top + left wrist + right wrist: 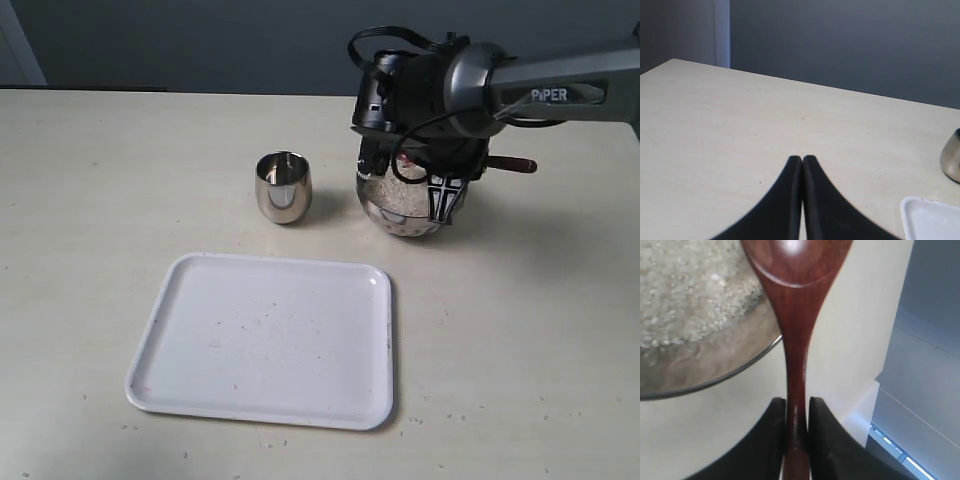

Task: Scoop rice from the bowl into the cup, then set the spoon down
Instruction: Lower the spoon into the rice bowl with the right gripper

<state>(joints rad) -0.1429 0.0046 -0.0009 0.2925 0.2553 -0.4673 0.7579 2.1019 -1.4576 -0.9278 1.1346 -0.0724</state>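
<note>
Right pincer (pixel 796 402) clenched on the handle of the wooden spoon (pixel 792 315), whose oval head hangs over the rim of the steel bowl (pixel 400 220); whether it touches the rice (pixel 685 295) inside cannot be told. The bowl stands on the tabletop (pixel 100 170), the steel cup (pixel 283 186) upright near it, not touching. A white tray (pixel 265 340) lies in front of both. Left pincer (pixel 802 159) pressed closed on nothing, over the tabletop, well apart from the bowl
</note>
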